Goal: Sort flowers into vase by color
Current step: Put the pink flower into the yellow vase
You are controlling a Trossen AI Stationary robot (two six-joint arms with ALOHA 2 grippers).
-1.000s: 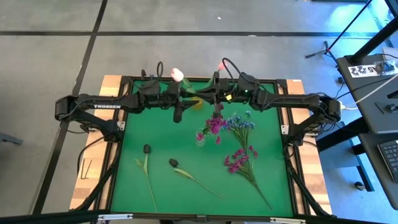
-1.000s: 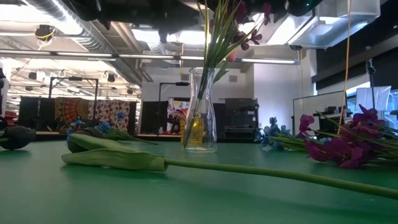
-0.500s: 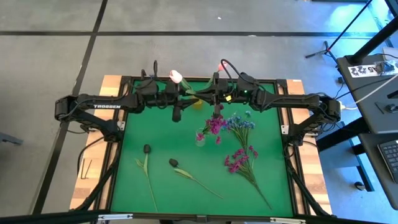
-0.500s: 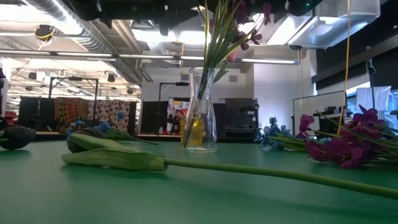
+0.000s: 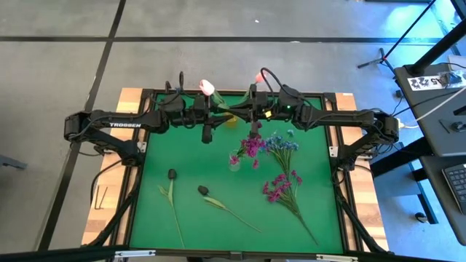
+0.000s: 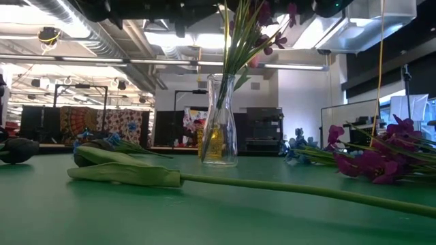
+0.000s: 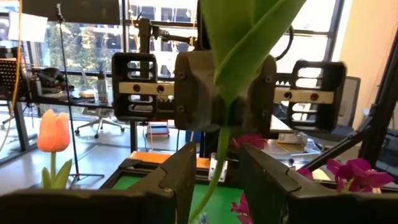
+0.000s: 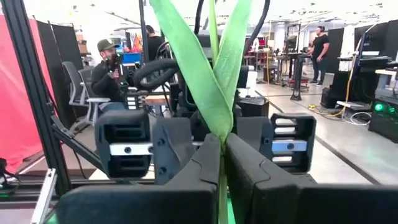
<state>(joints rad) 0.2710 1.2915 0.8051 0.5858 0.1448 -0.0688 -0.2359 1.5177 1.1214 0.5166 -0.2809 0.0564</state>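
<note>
Tulip (image 5: 208, 88) with a white-pink bud hangs in the air over the far edge of the green table (image 5: 189, 156), its stem running between the two arms. We see the right gripper (image 8: 222, 163) pressed together on that stem, leaves rising above its fingers. The left gripper (image 7: 217, 163) faces it from the other side, its fingers spread a little with the stem passing through the gap; we cannot tell whether they touch it. Just beside and below, a glass vase (image 6: 219, 121) holds magenta flowers (image 5: 251, 146). Blue flowers (image 5: 280, 143) and a second magenta spray (image 5: 280, 185) lie near it, and two dark buds (image 5: 172, 175) lie well apart, toward the left arm's side.
</note>
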